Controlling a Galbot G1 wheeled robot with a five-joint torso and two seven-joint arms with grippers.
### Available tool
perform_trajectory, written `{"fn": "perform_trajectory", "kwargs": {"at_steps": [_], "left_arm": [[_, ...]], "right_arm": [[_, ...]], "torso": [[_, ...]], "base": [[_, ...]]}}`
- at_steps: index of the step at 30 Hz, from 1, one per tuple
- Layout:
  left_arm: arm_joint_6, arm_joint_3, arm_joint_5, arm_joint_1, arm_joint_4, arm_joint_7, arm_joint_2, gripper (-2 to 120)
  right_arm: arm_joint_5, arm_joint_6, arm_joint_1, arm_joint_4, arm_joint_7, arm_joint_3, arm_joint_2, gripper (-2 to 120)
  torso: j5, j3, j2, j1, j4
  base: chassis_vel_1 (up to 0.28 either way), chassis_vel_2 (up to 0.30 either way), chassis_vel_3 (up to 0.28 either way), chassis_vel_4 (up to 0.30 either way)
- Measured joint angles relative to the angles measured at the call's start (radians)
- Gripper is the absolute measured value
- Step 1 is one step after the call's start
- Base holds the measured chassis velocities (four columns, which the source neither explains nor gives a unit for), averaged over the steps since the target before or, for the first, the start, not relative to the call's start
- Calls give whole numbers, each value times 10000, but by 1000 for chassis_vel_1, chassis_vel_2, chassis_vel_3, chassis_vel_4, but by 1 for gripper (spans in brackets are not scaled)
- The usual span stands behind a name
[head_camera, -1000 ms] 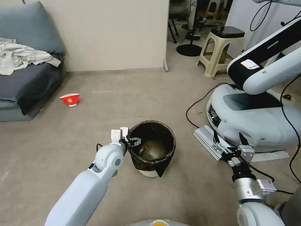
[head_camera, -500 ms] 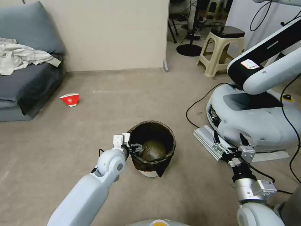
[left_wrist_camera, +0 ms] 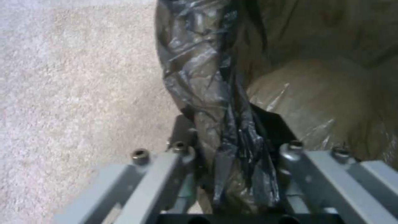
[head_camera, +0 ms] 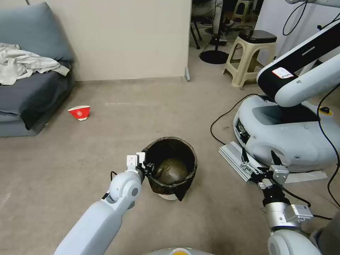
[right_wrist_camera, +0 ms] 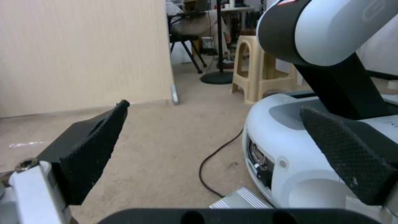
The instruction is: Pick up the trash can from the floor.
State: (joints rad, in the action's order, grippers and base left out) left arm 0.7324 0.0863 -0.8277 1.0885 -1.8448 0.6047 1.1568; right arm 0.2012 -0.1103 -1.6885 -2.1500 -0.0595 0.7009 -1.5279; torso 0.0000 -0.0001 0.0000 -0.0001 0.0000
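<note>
Your left gripper [head_camera: 148, 166] pinched the round bin's [head_camera: 170, 166] crinkly black bag rim; right gripper [head_camera: 260, 165] stayed wide beside it.

Trash can [head_camera: 171, 166] on floor [head_camera: 141, 117], centre, near. Left gripper [head_camera: 148, 168] at can's left rim, one finger inside, one outside, clamped on bag-covered rim [left_wrist_camera: 224, 124]. Lump of bagged waste [head_camera: 173, 169] inside can. Paper cup [head_camera: 79, 112] on floor, far left of can, well apart. Sofa [head_camera: 28, 88] at far left, cloth [head_camera: 24, 65] on its seat. Second robot's base [head_camera: 283, 136] right of can; cable [head_camera: 226, 117] on floor between them. Stool [head_camera: 249, 56] far right, behind base. Right gripper [head_camera: 260, 165] near right, before base, fingers spread, nothing between.
</note>
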Motion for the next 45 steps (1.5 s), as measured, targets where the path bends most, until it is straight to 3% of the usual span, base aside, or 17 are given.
{"fn": "perform_trajectory", "kwargs": {"at_steps": [6,19,37,45], "left_arm": [[2,66,-39,78,-20,31,30,5],[21,536,-305,235,-389,157,108,1],[32,2042,-1956,1091,-2533,446,-74,1],[31,2625,-2553,1295,-3089,434,-281,1]], "right_arm": [[-16,-71,-23,27,-5,-7,-1,100],[-25,-164,-123,-1,-15,-3,27,100],[-26,-217,-327,-251,-9,62,46,100],[-38,-225,-359,-294,-9,61,41,100]], "torso": [[-4,1,0,0,-1],[-1,2,-1,1,0],[0,2,-1,1,0],[-1,1,-1,1,0]], "base": [[0,0,0,0],[0,0,0,0],[0,0,0,0],[0,0,0,0]]}}
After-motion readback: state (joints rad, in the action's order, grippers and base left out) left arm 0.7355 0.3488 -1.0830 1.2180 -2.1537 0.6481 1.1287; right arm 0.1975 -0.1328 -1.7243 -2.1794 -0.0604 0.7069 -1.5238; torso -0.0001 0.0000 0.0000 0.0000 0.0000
